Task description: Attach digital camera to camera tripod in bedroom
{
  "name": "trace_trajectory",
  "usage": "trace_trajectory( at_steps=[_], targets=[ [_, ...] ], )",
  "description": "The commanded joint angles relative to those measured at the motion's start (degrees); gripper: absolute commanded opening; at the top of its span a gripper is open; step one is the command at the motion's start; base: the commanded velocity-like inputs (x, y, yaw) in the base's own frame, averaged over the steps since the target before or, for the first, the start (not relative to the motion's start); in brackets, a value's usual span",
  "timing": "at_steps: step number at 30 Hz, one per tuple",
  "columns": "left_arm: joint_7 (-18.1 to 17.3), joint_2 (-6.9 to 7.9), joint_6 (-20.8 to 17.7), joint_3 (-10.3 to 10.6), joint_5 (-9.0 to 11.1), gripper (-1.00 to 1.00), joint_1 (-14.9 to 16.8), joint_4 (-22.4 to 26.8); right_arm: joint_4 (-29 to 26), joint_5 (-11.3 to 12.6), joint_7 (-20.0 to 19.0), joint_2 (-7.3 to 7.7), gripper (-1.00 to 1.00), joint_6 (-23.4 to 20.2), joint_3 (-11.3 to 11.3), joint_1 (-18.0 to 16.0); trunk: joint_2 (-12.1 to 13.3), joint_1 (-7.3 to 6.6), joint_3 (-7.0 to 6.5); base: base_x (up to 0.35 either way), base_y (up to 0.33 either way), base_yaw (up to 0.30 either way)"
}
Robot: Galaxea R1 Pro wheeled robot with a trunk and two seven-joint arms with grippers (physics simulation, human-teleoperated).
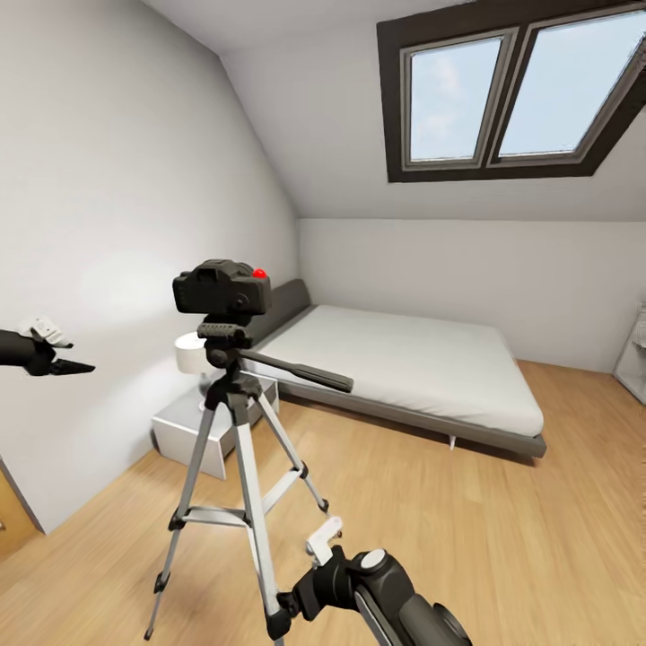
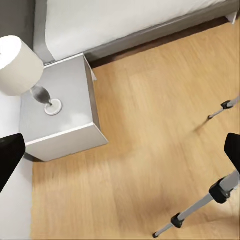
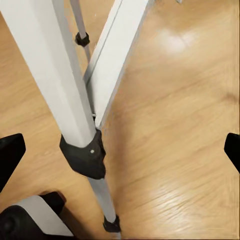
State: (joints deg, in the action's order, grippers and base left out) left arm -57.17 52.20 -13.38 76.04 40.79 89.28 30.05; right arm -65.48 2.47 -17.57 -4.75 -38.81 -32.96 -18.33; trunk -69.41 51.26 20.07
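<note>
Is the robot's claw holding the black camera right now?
No, the digital camera sits on top of the camera tripod, while the left claw hangs off to the side, apart from it.

One digital camera (image 1: 222, 287) sits at the centre, atop one camera tripod (image 1: 240, 467) showing three legs. At 9 o'clock is one left gripper (image 1: 70, 366); at 6 o'clock, one right gripper (image 1: 285, 619). One bed (image 1: 404, 368), one nightstand (image 1: 211, 426), one lamp (image 1: 193, 354), and one skylight (image 1: 516, 90) with two panes.

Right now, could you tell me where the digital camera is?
In the head view, the digital camera sits atop the camera tripod, left of centre, before the nightstand and bed.
</note>
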Motion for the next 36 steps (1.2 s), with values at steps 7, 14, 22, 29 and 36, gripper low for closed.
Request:
trace_trajectory(
  at_steps=[7, 14, 22, 29, 36],
  targets=[
    [0.2, -0.07, -0.1, -2.0, 0.7, 1.00, -2.4, -3.0, -0.8, -1.3, 0.1, 2.05, 1.00, -0.4, -0.3, 0.2, -0.1, 0.01, 0.01, 0.000, 0.000, -0.057],
    [19.7, -5.18, 0.4, -10.2, 16.9, 1.00, -23.2, -3.6, -0.9, -1.2, 0.2, 4.30, 1.00, -0.5, 0.4, 0.6, -0.1, 0.01, 0.01, 0.000, 0.000, -0.001],
    [40.5, -11.61, 2.3, -18.6, 27.6, 1.00, -35.4, -3.7, 2.3, -1.0, 0.5, 7.97, 1.00, 0.2, 2.0, 0.6, -0.1, 0.01, 0.01, 0.000, 0.000, 0.000],
    [45.7, -13.41, 2.5, -19.6, 28.9, 1.00, -39.9, -3.7, 4.1, -1.0, 0.9, 10.16, 1.00, 0.4, 3.6, 0.6, -0.1, 0.01, 0.01, 0.000, 0.000, 0.000],
    [57.6, -16.97, 3.1, -20.6, 30.4, 1.00, -47.5, -7.7, 12.5, -1.0, 5.8, 10.74, 1.00, 2.1, 13.1, 0.5, -0.1, 0.01, 0.01, 0.000, 0.000, 0.000]
  ],
)
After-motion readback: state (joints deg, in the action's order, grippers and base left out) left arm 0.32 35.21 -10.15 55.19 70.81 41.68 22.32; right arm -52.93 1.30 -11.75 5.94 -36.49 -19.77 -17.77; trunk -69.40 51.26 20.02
